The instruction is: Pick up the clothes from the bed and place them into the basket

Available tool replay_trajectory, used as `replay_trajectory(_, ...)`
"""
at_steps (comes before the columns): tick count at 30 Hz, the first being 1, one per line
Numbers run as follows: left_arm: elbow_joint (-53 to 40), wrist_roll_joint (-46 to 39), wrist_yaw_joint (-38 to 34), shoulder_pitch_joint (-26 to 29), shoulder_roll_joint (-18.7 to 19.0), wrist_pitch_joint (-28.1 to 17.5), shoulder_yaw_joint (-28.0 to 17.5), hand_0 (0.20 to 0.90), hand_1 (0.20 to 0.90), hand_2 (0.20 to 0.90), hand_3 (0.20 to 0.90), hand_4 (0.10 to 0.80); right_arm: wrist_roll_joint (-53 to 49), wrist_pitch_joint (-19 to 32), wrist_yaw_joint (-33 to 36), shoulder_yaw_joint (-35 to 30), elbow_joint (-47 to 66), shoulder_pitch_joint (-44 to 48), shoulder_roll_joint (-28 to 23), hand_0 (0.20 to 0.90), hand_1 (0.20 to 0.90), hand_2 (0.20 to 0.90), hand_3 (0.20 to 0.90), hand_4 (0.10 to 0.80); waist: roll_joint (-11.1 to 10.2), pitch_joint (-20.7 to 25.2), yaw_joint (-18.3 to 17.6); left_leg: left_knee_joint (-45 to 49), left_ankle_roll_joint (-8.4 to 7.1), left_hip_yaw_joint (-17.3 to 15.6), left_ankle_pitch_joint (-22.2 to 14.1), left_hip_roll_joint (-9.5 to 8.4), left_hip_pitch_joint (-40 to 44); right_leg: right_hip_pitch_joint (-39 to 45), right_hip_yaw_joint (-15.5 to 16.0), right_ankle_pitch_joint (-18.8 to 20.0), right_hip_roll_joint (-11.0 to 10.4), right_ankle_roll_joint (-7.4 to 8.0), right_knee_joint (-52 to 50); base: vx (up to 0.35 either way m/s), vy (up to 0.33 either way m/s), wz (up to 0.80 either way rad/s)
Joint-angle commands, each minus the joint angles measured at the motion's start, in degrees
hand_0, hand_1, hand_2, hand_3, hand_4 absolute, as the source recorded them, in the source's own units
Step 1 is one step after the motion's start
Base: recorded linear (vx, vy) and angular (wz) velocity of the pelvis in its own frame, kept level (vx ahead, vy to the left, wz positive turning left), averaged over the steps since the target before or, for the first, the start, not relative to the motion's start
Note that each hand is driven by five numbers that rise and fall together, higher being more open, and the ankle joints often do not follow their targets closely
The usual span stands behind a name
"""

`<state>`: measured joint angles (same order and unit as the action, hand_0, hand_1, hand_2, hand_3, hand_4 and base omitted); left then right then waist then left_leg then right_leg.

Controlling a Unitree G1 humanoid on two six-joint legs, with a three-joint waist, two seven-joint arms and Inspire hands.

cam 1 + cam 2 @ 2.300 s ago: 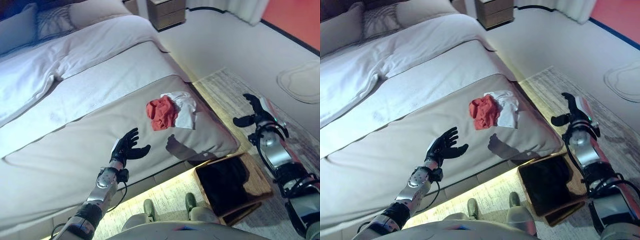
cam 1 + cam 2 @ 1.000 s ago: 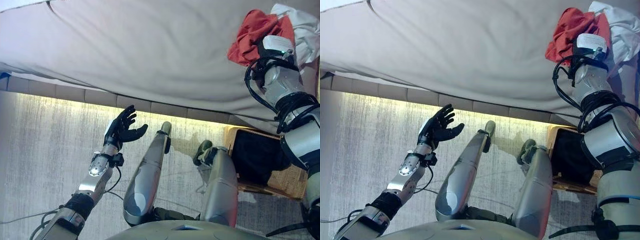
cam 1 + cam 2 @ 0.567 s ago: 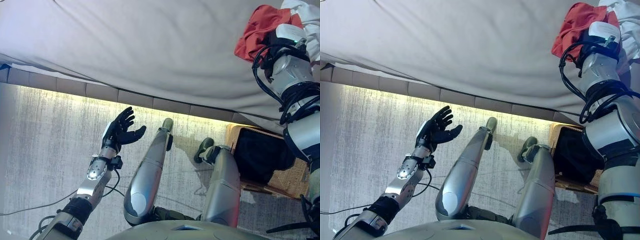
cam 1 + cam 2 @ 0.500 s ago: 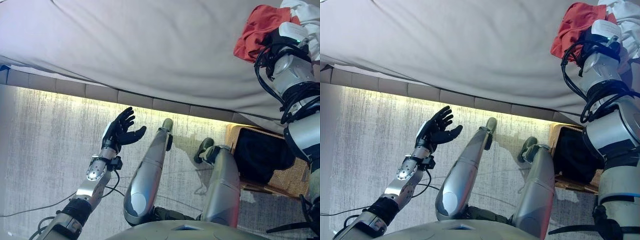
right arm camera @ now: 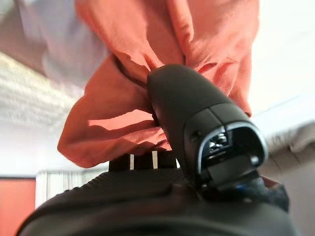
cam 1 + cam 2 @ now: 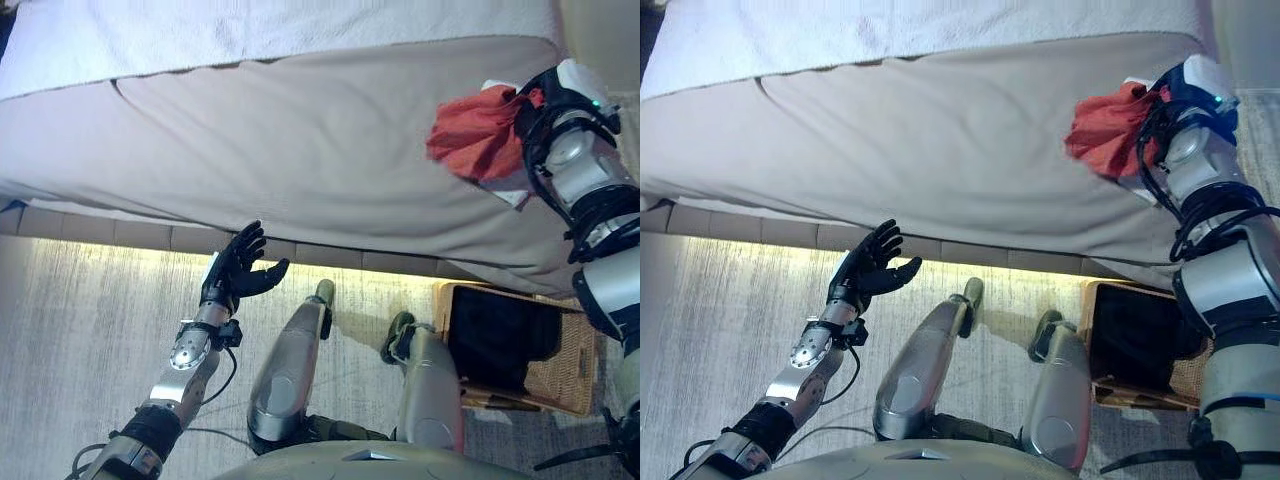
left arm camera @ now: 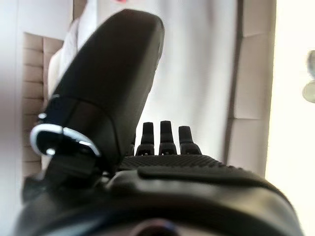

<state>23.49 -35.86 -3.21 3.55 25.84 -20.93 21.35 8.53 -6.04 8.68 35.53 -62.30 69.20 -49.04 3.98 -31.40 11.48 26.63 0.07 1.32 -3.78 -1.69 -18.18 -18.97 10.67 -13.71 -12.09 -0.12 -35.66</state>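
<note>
We see the red cloth bunched in our right hand, thumb and fingers clamped on its folds, at the right near corner of the bed, with a white cloth showing just beside it on the cover. The basket stands on the floor right below that corner, near our right side. Our left hand hangs over the floor by the bed's near edge, fingers spread apart and holding nothing.

A grey streaked rug covers the floor, lit by a warm light strip along its far edge.
</note>
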Motion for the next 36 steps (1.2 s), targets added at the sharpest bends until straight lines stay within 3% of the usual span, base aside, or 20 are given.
replay_trajectory(1,-2.43,0.07,-0.11,-1.88,1.43,-1.68,-2.23,0.9,0.9,0.9,0.9,0.8,-2.09,4.83,4.38,-0.58,4.32,3.8,-7.07,0.3,0.3,0.3,0.2,0.1,-4.4,11.04,-1.05,-3.32,-0.23,-0.1,-5.02,1.79,6.81,10.95,3.25,1.96,4.1,-1.58,11.78,0.164,0.017,-0.09)
replay_trajectory(7,0.55,1.0,0.22,-3.1,0.73,-0.6,-1.16,0.9,0.9,0.9,0.9,0.8,-5.03,7.85,6.21,-3.41,8.12,0.49,-11.66,0.3,0.3,0.3,0.2,0.1,-6.02,19.45,-4.52,-19.26,-1.16,-3.03,-1.39,2.62,17.14,18.89,0.98,8.19,5.69,2.15,26.85,0.116,0.032,-0.15)
replay_trajectory(16,5.65,0.95,2.3,-0.84,-0.31,-1.66,-1.39,0.9,0.9,0.9,0.9,0.8,-7.47,8.1,4.53,-7.85,14.77,-4.25,-16.88,0.3,0.3,0.3,0.2,0.1,-6.91,24.42,-9.03,-27.99,-1.56,-6.26,0.15,3.71,22.74,21.25,-3.77,13.12,5.88,5.09,34.6,-0.007,0.038,-0.24)
replay_trajectory(25,9.24,4.36,3.82,2.28,-2.01,-2.63,-2.37,0.9,0.9,0.9,0.9,0.8,-8.76,6.07,1.85,-18.11,21.22,-18.85,-17.71,0.3,0.3,0.3,0.2,0.1,-7.37,25.3,-14.04,-28.52,-1.23,-10.48,-1.3,4.64,24.98,20.91,-8.66,14.58,6.49,5.94,36.37,-0.027,0.016,-0.27)
replay_trajectory(31,10.25,6.5,3.88,4.22,-3.2,-2.04,-3.58,0.9,0.9,0.9,0.9,0.8,-8.92,6.4,-1.07,-29.38,26.03,-35.77,-14.31,0.3,0.3,0.3,0.2,0.1,-7.03,25.23,-18.47,-28.75,-0.96,-13.25,-2.16,5.27,26.39,20.33,-12.61,14.8,7.84,5.9,36.53,-0.015,0.009,-0.3)
replay_trajectory(36,10.85,7.73,3.98,4.97,-4.05,-1.69,-4.09,0.9,0.9,0.9,0.9,0.8,-8.12,7.7,-2.22,-34.01,28.12,-45.46,-11.05,0.3,0.3,0.3,0.2,0.1,-6.8,25.37,-21.23,-28.87,-1.07,-15.78,-2.57,5.8,27.54,20.02,-14.72,15.18,8.75,5.83,36.78,0.015,-0.032,-0.31)
